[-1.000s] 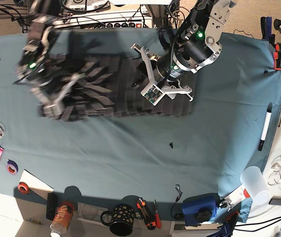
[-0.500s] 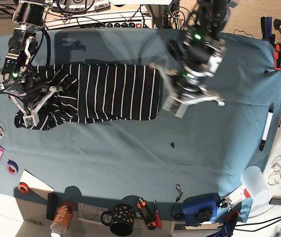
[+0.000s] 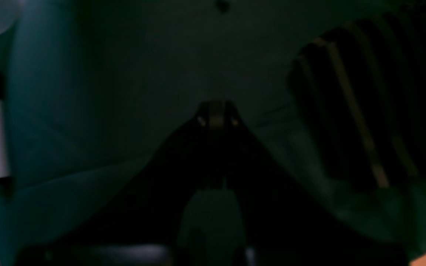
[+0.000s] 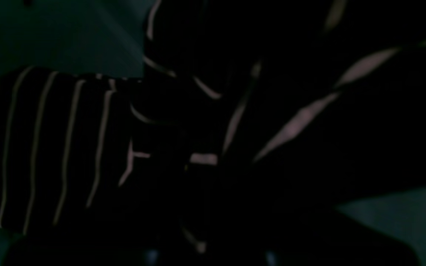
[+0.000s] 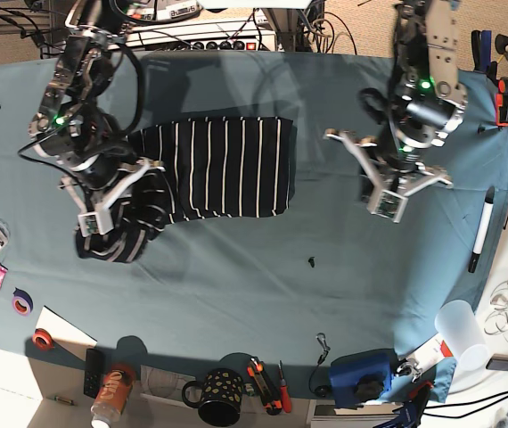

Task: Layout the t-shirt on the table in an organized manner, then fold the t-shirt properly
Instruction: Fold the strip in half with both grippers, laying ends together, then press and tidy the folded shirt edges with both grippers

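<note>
One arm has just let go and backed off. The left gripper (image 5: pixel 386 198), which a moment ago sat over the right-hand edge of the t-shirt (image 5: pixel 223 167), now hangs above bare teal tabletop (image 5: pixel 236 294) well clear of the cloth, and its jaws have snapped shut on nothing. From its own wrist camera I can make out only dim teal cloth ahead and a striped edge of the shirt off to one side, so it plainly carries no fabric.

The right gripper (image 5: pixel 102 209) is the one with work in hand: it is nearly closed and seems to be pinching a bunched wad of striped fabric at the other end, and that end has been dragged down and toward the middle of the tabletop compared with half a second back. Its wrist view is nearly all dark stripes crowding the lens, too murky to show the pinch itself.

So the shirt lies half tidy: a flat striped panel near the tabletop's far middle, with a crumpled lump hanging off the end. To my eye the laying-out is finished; that lump is the shirt's end being carried over to fold onto the flat panel.
</note>
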Tool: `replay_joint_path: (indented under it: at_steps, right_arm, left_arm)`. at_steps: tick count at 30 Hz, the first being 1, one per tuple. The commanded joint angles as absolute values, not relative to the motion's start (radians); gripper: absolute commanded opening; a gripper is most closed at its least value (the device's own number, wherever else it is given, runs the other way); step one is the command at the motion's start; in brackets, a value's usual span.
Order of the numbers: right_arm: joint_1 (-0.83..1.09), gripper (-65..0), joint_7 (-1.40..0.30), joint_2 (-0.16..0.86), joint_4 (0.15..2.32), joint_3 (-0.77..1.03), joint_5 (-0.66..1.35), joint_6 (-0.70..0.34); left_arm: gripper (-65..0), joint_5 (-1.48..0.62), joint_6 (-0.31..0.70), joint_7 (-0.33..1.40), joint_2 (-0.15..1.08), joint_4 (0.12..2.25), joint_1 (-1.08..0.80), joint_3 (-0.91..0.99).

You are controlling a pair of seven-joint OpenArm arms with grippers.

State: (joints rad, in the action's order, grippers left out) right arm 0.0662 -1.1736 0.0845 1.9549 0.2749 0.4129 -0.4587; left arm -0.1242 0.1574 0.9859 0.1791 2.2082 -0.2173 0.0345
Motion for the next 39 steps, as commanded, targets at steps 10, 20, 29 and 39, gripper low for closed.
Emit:
replay_joint_path:
  at_steps: [10,20,29,39]
  right_arm:
    - [0.052,-65.0,-1.079,0.077,1.971,-0.003,0.293,-0.402]
    - [0.053,-65.0,-1.061,0.074,1.970,-0.198,0.216,-0.336]
    - [0.057,-65.0,-1.069,0.075,1.968,-0.235,0.134,-0.330]
    - [0.090,-44.8,-1.046,0.075,1.968,-0.266,0.220,-0.332]
  left_arm:
    - [-65.0,-0.128,0.155,0.961,0.202,2.223,-0.208,0.036]
    - [-65.0,-0.128,0.155,0.961,0.202,2.223,-0.208,0.036]
    - [-65.0,-0.139,0.155,0.961,0.202,2.223,-0.208,0.036]
    - [-65.0,-0.187,0.155,0.957,0.202,2.223,-0.208,0.035]
